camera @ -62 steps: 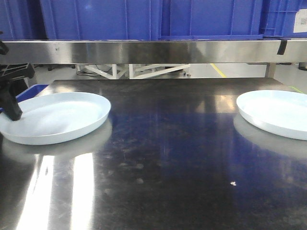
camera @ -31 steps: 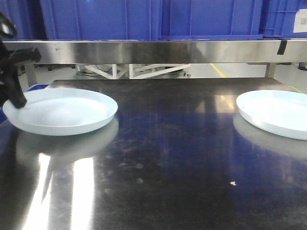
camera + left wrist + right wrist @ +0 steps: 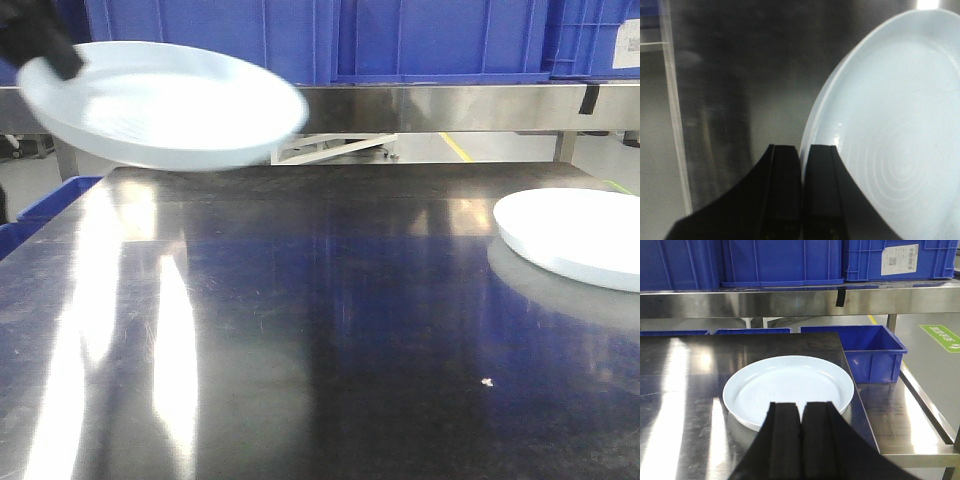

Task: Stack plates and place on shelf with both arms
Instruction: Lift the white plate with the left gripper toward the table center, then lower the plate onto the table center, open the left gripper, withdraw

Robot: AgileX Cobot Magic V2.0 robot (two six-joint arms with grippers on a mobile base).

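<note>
Pale left plate (image 3: 170,105) hangs tilted above the tabletop (image 3: 330,300), in front of the shelf (image 3: 450,105) beam, its rim pinched by the left gripper (image 3: 802,165). The right plate (image 3: 790,390) lies flat on the tabletop; the right gripper (image 3: 801,412), fingers together and empty, hovers by its near rim.

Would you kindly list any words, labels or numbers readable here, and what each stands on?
The white label on the blue crate: codes and print, too small to read.
The green floor sign: white marking, illegible.
No other text shows.
</note>
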